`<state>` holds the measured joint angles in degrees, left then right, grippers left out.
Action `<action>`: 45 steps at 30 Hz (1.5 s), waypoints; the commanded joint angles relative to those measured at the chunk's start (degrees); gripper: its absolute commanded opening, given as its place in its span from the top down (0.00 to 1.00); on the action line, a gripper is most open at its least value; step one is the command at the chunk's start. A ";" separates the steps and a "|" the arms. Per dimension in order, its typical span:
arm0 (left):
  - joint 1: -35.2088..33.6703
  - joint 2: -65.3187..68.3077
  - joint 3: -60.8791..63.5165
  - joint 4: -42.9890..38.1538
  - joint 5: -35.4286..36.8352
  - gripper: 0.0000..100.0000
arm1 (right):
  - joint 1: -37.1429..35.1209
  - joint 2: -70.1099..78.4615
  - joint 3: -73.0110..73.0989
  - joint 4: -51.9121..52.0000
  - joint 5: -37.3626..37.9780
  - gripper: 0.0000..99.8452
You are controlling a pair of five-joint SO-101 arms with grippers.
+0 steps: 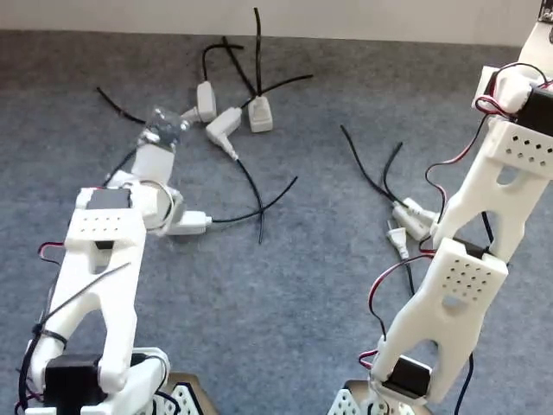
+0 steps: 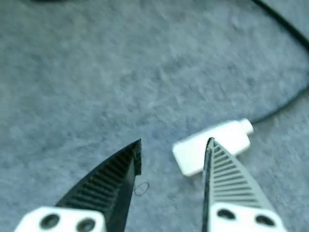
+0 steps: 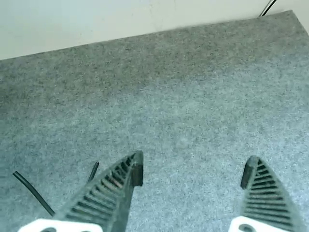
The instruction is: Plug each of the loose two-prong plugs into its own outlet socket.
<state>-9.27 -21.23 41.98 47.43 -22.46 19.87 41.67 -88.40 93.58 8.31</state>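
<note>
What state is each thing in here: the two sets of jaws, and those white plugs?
Left jaws: open, empty.
Right jaws: open, empty, over bare carpet.
White connector: loose on the carpet beside the left jaws, ungripped.
Two-prong plug: unplugged, lying by the right arm.
Far connector: lying loose, a plug in it.

The table cover (image 1: 302, 285) is speckled grey. The connector (image 2: 212, 145) is plain white, its cord (image 2: 284, 107) black. Beside the connector, the left gripper (image 2: 174, 141) has ribbed fingers (image 2: 113, 179), one black and one pale grey. Away from the connector, the right arm (image 1: 484, 199) is white with red and black wires (image 1: 378, 285).
</note>
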 commanded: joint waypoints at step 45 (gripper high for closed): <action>0.48 -7.08 18.33 -23.65 -33.05 0.79 | -0.75 -4.18 -1.10 0.48 0.62 0.68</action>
<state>-5.49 -27.03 60.62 30.11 -54.55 19.87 41.67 -88.40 93.58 8.31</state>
